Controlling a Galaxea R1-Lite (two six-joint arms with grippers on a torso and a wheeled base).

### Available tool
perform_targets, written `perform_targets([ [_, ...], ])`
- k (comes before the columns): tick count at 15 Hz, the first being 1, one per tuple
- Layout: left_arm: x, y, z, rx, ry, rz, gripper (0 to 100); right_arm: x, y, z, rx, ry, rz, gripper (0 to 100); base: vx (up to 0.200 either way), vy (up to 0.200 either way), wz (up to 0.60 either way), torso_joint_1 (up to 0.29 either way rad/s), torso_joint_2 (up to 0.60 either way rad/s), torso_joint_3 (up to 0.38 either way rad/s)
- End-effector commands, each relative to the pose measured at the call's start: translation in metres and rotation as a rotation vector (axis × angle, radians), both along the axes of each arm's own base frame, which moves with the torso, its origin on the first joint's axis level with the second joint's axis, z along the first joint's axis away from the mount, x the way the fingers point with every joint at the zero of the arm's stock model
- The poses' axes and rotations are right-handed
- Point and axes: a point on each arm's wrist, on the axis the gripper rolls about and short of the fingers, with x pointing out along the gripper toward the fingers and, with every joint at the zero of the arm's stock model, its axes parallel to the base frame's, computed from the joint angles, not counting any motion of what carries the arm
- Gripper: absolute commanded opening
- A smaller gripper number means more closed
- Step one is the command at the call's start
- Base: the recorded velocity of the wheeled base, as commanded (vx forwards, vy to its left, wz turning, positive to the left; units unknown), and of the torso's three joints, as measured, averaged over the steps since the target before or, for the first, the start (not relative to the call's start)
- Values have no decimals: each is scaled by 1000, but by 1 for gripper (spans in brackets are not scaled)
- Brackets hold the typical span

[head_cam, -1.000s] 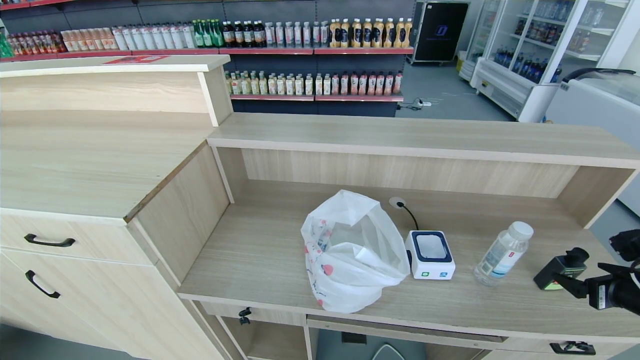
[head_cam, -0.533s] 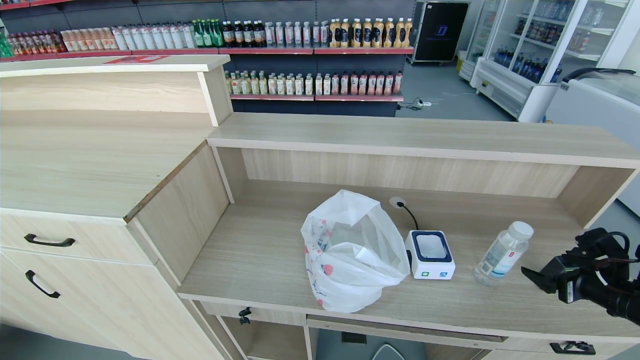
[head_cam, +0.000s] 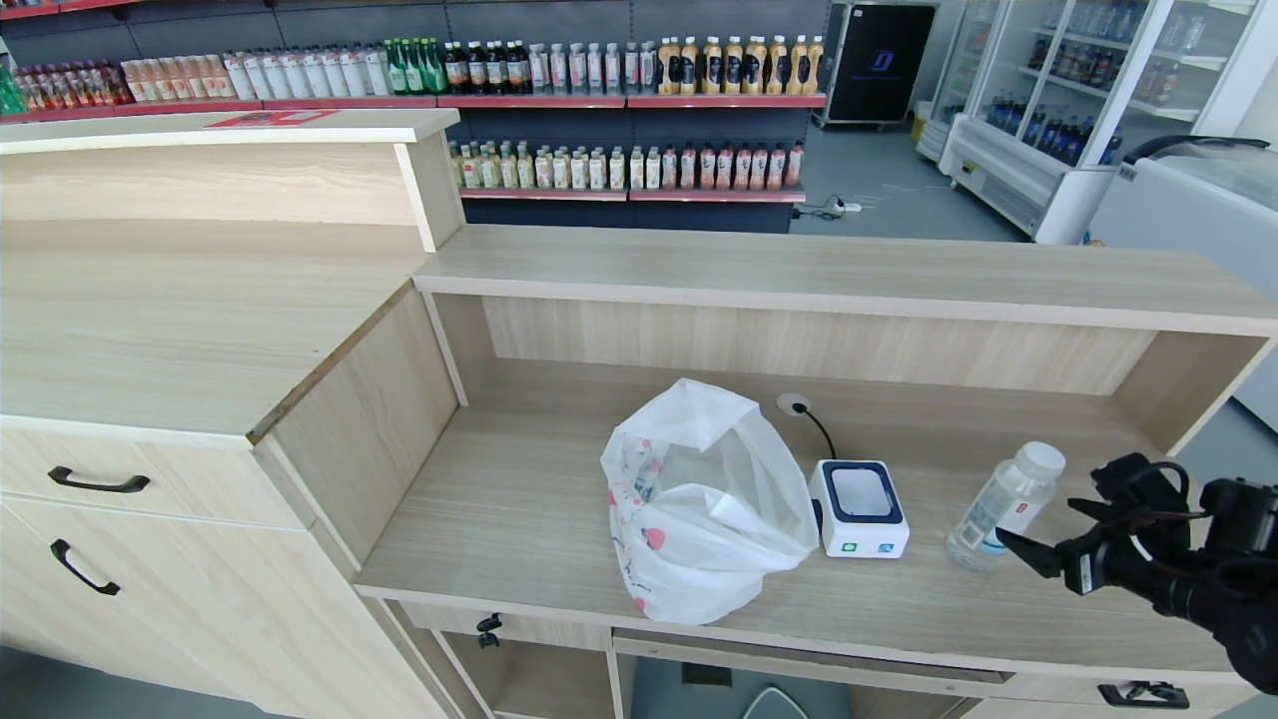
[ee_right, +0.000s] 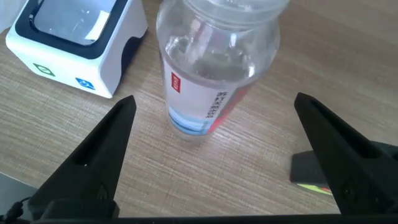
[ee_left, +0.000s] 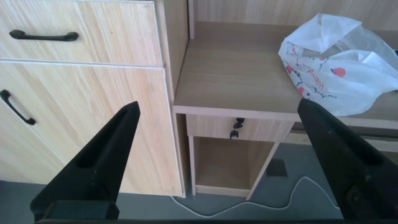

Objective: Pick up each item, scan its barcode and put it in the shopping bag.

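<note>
A clear water bottle [head_cam: 1003, 504] with a white cap stands upright on the counter, right of the white barcode scanner [head_cam: 859, 506]. My right gripper [head_cam: 1043, 529] is open just to the bottle's right at its lower half. In the right wrist view the bottle [ee_right: 208, 81] sits between the two spread fingers of the right gripper [ee_right: 214, 102], untouched, with the scanner [ee_right: 74, 43] beside it. The white shopping bag [head_cam: 699, 499] stands open-mouthed left of the scanner. My left gripper [ee_left: 217, 106] is open and holds nothing, low in front of the counter's left end, with the bag [ee_left: 336, 62] beyond.
A small dark block with a yellow-green edge [ee_right: 309, 171] lies on the counter close to the bottle. The scanner's cable [head_cam: 819, 429] runs to a hole in the counter. A raised back ledge [head_cam: 839, 270] and side walls box the work surface. Drawers [ee_left: 68, 31] stand on the left.
My right gripper has moved left along the counter to the bottle and now covers the dark block in the head view. Bag, scanner and bottle have stayed put.
</note>
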Motion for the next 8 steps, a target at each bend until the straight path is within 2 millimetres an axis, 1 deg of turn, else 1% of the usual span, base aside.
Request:
perform_targets([
  [1,0,0,0,0,1,-1,100,11,7,-6,3,0,34,100,0,0,0,0,0,0],
  [5,0,0,0,0,1,1,100,32,14,-10,-10,-33,74,100,0,0,0,0,0,0],
  [8,0,0,0,0,0,1,100,38,17,-13,-9,-34,86,100,0,0,0,0,0,0],
])
